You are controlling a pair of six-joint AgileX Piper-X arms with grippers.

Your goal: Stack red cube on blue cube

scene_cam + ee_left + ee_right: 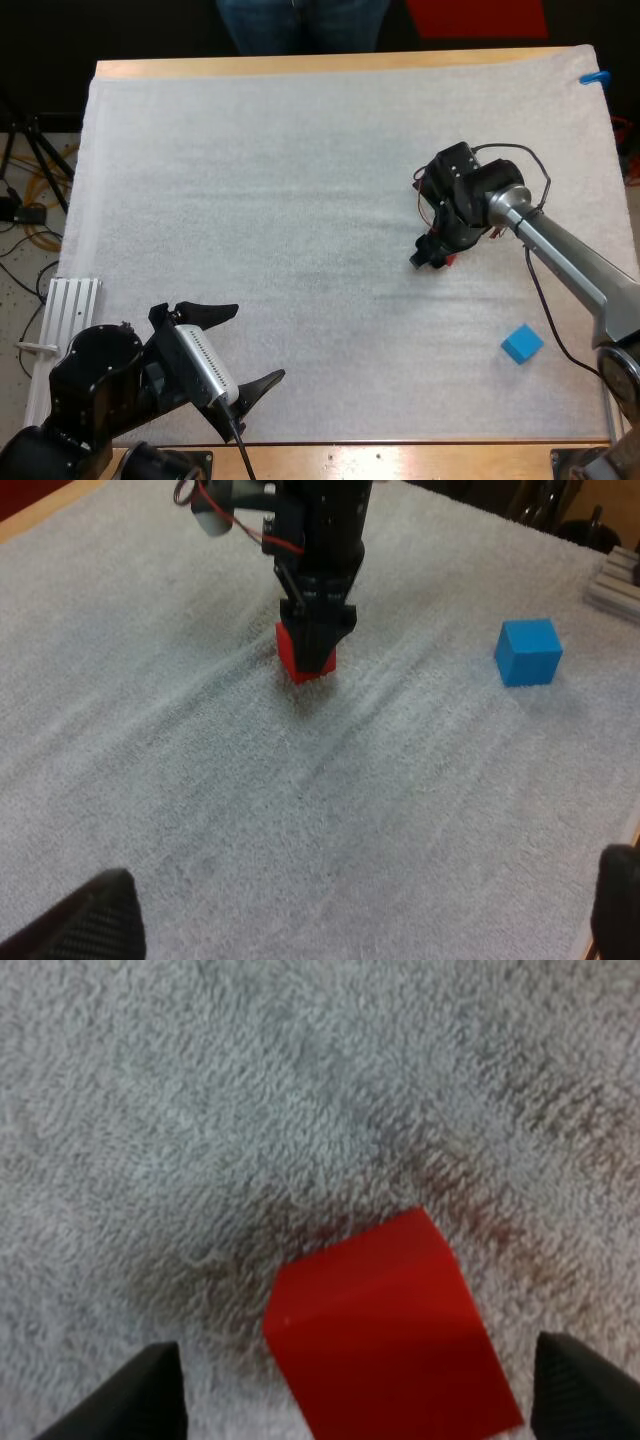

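Red cube (385, 1335): sitting flat on the white mat (280, 200), right of the mat's middle, directly under the right end effector and between its two fingers.
Right end effector (432, 257): pointing down over the red cube, its fingers standing apart with one on each side. Neither is pressing on the cube, so it is holding nothing.
Where to grip: the two opposite upright faces, about halfway up, are looking like the best hold. The cube is lying turned somewhat against the line of the fingers, so squaring up first may be helping.
Handling: the cube is appearing rigid, light and smooth-faced. By that judgement a modest squeeze should be carrying it, though a grip on the corners is risking a twist or slip.
Blue cube (522, 343): resting on the mat toward its near right corner, well apart from the red cube, with its top face bare.
Left end effector (259, 343): hanging over the mat's near left edge, fingers spread wide, carrying nothing, well apart from both cubes.
Worktop (330, 62): wooden, showing past the mat's far edge, with a person's legs (300, 25) standing beyond it.
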